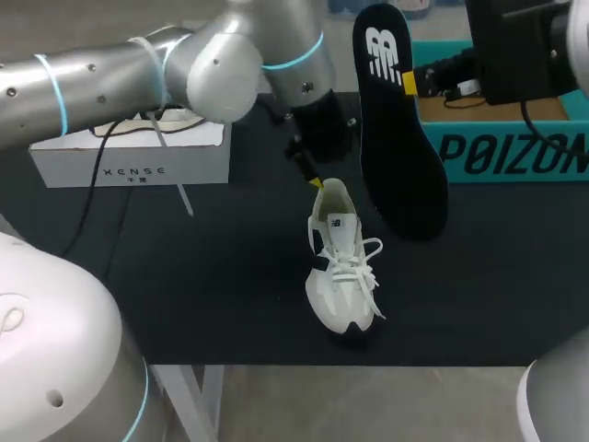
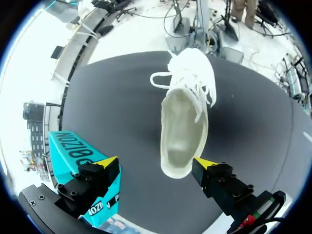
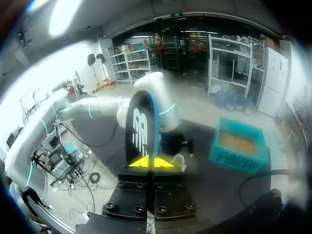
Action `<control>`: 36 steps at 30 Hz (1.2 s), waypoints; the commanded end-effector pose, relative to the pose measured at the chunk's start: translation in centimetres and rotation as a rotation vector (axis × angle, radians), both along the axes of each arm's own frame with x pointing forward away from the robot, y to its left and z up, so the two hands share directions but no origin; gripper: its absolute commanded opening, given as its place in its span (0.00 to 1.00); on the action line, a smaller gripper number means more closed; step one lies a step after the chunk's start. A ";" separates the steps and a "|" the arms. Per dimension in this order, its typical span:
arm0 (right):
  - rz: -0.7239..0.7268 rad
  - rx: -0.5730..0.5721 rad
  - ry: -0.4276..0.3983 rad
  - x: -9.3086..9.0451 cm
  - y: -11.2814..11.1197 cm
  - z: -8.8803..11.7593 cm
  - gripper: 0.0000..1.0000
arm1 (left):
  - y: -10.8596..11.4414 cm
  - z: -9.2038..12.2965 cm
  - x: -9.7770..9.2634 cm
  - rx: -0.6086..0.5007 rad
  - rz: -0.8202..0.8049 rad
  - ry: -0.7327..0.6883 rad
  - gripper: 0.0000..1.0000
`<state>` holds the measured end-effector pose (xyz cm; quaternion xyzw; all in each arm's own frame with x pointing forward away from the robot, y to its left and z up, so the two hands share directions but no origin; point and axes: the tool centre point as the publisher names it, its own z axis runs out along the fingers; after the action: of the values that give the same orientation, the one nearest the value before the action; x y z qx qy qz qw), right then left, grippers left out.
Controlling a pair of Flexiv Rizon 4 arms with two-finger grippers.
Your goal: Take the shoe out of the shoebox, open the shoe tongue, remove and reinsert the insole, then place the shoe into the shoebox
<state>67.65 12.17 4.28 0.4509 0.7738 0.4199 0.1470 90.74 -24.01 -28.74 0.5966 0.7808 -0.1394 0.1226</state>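
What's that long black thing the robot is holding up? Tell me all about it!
It is the insole: black, flat, foot-shaped, probably foam, with a white logo at its upper end. It hangs nearly upright in the air beside the shoe, out of it. Only the right gripper touches it, pinching one edge.

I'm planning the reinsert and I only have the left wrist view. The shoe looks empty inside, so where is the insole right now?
Observer: The right tool is shut on the black insole, near its heel end.
Operator: How does it hang?
Observer: Roughly upright in the head view, with its toe end showing between the shoe and the teal shoebox.
Operator: Anything inside that box?
Observer: From the right wrist view it looks empty; only a brown bottom shows.
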 end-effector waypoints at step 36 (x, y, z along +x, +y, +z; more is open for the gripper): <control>0.000 -0.003 0.004 0.3 0.3 0.1 0.00 | 4.0 5.2 -2.4 -0.439 -0.019 -0.243 1.00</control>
<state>67.65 12.17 4.28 0.4508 0.7738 0.4199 0.1471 90.04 -21.25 -24.20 0.5762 0.7283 -0.2200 0.2986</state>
